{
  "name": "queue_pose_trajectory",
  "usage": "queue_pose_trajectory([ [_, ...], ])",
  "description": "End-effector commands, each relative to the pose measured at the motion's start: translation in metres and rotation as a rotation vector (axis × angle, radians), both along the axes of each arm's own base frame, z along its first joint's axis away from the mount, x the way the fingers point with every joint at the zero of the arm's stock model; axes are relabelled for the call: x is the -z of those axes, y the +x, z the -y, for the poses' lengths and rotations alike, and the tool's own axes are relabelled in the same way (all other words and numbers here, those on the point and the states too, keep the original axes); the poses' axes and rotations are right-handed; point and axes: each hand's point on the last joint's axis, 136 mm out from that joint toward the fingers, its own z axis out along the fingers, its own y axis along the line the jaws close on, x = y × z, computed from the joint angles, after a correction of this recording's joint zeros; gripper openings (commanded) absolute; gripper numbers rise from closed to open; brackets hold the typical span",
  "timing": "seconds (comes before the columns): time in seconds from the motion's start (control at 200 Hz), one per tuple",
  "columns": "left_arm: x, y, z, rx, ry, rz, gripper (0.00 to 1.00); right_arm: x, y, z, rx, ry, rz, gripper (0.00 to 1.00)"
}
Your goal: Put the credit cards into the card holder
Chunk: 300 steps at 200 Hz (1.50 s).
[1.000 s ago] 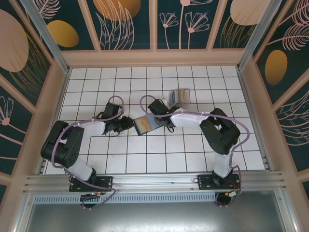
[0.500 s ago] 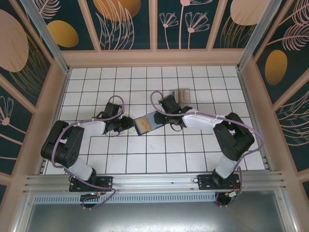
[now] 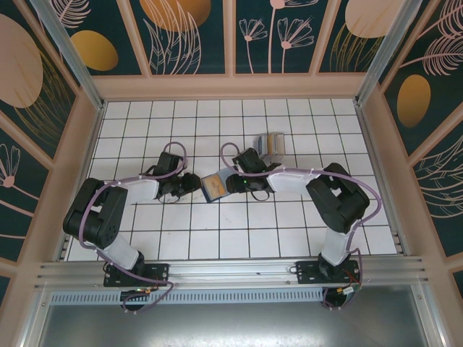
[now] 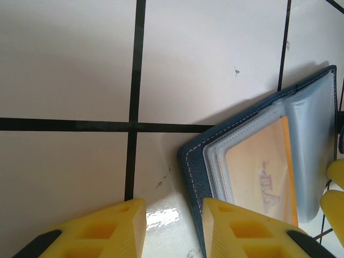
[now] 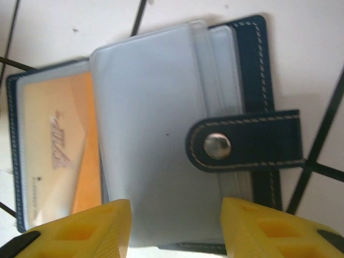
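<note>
Right hand [image 5: 174, 228], open, slid back over card holder [image 5: 156, 123]; left hand [image 4: 173, 226] open, both cropped.

Black-and-white arms [image 3: 141, 189], lilac cables [image 3: 174, 149], yellow black-tipped fingers [image 5: 80, 228]

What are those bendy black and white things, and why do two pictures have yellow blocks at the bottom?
They are robot arms, a left arm and a right arm, mounted on a metal rail along a tiled table. The wide picture looks down from above. The two close-ups come from small cameras on the wrists, and the yellow blocks are each pincer's fingers. Between the arms lies the card holder, a navy wallet, open. An orange card sits inside a clear pocket. The left pincer is at the wallet's corner and the right pincer is over its strap side. Both are open; I cannot tell whether they touch it. Other cards, grey and beige, wait farther back.
</note>
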Motion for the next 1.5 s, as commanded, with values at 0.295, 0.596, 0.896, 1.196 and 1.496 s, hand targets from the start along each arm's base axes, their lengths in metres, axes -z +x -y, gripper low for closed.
queue_pose_trajectory([
  [0.295,0.0,0.007,0.007,0.013,-0.025,0.008,0.34,-0.008,-0.013,-0.026,-0.085,0.097,-0.045,0.29],
  [0.596,0.001,0.008,0.005,0.013,-0.011,0.011,0.34,-0.017,-0.013,-0.031,-0.097,0.134,-0.034,0.17],
  [0.896,-0.002,0.007,0.004,0.01,-0.01,0.014,0.34,-0.019,-0.001,-0.009,0.035,0.038,0.014,0.37],
  [1.196,0.005,0.006,0.006,0.01,-0.016,0.002,0.33,-0.006,-0.005,-0.002,0.07,-0.062,0.031,0.41],
  [1.496,0.005,0.006,0.004,0.012,-0.006,0.005,0.33,-0.001,-0.018,-0.029,-0.019,-0.022,-0.005,0.38],
])
